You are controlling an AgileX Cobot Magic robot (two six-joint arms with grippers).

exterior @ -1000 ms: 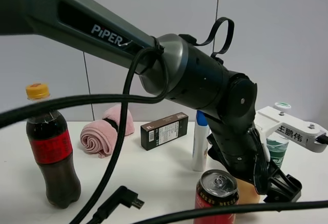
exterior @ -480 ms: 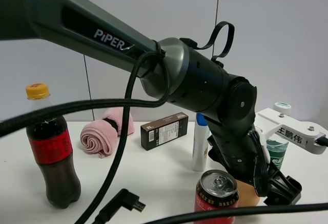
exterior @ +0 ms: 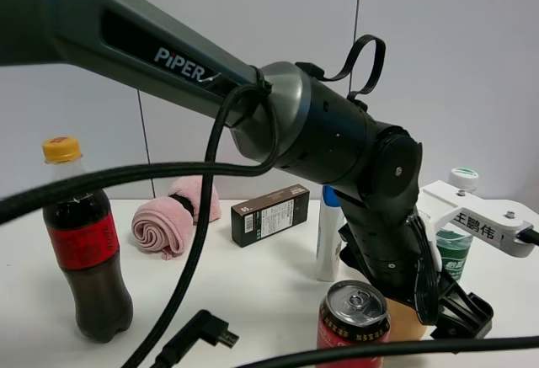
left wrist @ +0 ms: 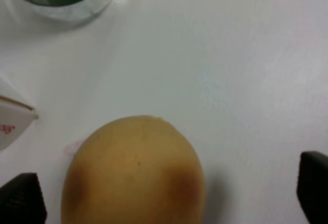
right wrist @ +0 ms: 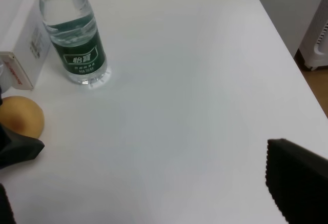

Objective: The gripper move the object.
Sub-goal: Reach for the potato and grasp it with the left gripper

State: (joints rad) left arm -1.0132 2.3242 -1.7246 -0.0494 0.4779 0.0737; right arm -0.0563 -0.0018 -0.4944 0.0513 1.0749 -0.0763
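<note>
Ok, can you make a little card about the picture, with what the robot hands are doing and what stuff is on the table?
peach: on the table, next to the can
left gripper: open, one finger each side of the peach, not touching
right gripper: open, holding nothing
also there: water bottle, cola bottle, towel, black box

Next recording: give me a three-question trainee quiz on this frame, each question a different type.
1. True or false: the left end effector is shut on the round yellow-orange fruit.
2. The red metal can is: A upright; B lying on its side; C crushed flat.
3. Fill in: the clear plastic water bottle has a ____ label.
Key: 1 false; 2 A; 3 green.
</note>
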